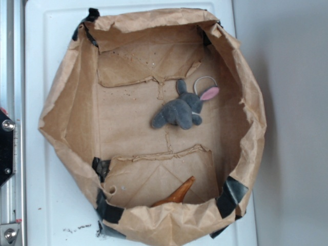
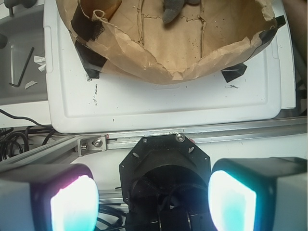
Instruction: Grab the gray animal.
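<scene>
No readable text anywhere tbh. Brown paper bag [image 1: 66,113] is plain, no print or logo, white lid [image 2: 159,106] under it is blank too, and the metal rail [image 2: 202,134] has no markings or nrs.

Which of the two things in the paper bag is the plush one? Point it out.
The gray animal, mid-bag: soft dark-gray fur, a pink-lined ear and a thin whitish loop. The orange-brown pointed object by the bag's near wall looks smooth and hard.
</scene>
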`<state>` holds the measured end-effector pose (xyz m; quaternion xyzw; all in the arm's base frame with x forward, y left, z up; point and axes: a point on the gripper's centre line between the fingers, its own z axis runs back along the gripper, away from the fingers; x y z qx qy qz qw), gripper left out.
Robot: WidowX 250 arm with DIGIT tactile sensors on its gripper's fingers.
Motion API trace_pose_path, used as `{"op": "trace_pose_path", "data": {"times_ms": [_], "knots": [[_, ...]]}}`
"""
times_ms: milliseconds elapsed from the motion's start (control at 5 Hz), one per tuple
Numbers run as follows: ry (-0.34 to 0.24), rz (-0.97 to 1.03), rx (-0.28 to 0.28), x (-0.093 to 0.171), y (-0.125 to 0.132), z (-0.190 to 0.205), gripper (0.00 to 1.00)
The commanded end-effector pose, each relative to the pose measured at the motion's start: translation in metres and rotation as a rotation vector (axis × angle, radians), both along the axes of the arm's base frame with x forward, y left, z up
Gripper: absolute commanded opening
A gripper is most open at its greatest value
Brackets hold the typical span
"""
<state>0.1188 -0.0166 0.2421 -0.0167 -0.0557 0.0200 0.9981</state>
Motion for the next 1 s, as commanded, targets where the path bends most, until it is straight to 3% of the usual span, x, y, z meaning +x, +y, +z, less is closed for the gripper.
{"op": "trace_pose_path", "data": {"times_ms": [0, 200, 400, 800], "knots": [[0.000, 0.000, 0.000, 0.000, 0.000, 0.000, 1.00], [-0.061, 0.053, -0.015, 0.037, -0.006, 0.005, 1.00], [-0.084, 0.108, -0.022, 0.073, -0.001, 0.005, 1.00], [-0.220, 0.066, -0.027, 0.138, 0.028, -0.031, 1.00]]}}
